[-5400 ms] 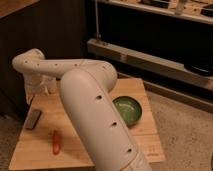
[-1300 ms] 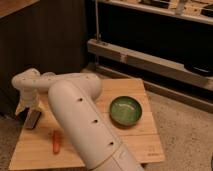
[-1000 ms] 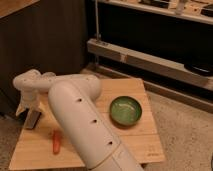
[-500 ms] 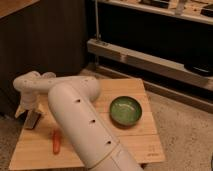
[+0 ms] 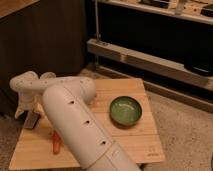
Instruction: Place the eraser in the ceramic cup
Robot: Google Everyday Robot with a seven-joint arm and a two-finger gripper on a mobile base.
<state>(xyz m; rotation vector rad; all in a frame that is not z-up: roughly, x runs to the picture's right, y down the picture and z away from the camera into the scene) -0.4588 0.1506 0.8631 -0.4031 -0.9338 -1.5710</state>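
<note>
**Eraser not yet lifted; the cup out of our sight**

We judge the task to be at its very beginning. The eraser (image 5: 33,121) lies flat on the table (image 5: 135,142), far to the camera-left of the green bowl (image 5: 126,111) and close to the table's edge on that side. The gripper (image 5: 28,111) hangs right over it, equally far from the bowl. Its fingers look spread, one on either side of the block, though the view there is murky and we would not swear to how near they are. Nothing is held. The grasp, the lift, the carry and the drop all remain to be done.

We cannot find the ceramic cup anywhere. The broad arm (image 5: 75,130) covers much of the table on the bowl's camera-left side, and the cup may stand behind it.

As for materials, the eraser is a small, dark, flat rectangular block. The table is pale wood with visible plank lines. The bowl is round, shallow and glossy green, likely glazed. An orange-red stick (image 5: 56,143) lies nearer the camera than the eraser, also left of the bowl, slim and smooth. The arm's shell is matt white and rounded, dotted with small dark holes.
</note>
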